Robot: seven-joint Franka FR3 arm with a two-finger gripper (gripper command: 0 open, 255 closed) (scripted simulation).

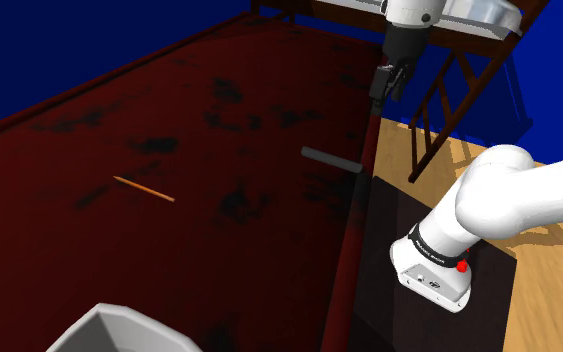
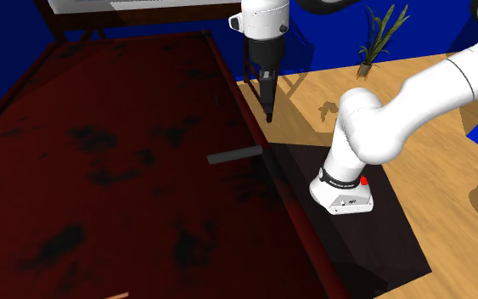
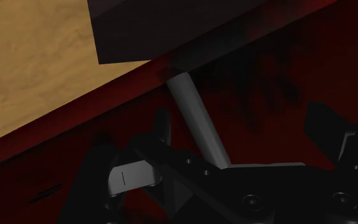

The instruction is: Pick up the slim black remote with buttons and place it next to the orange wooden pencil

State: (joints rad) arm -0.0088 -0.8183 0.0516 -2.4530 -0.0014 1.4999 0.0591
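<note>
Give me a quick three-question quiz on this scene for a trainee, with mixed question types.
1. True or false: the tool is clasping the grey remote.
2. On the red table, the orange pencil lies: A) touching the remote, B) apart from the remote, C) under the remote.
3. Fill in: in the shoulder view, the remote lies to the pencil's ____.
Key: 1 false; 2 B; 3 right.

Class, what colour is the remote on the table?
The remote is dark grey, clearest in the second exterior view.
</note>
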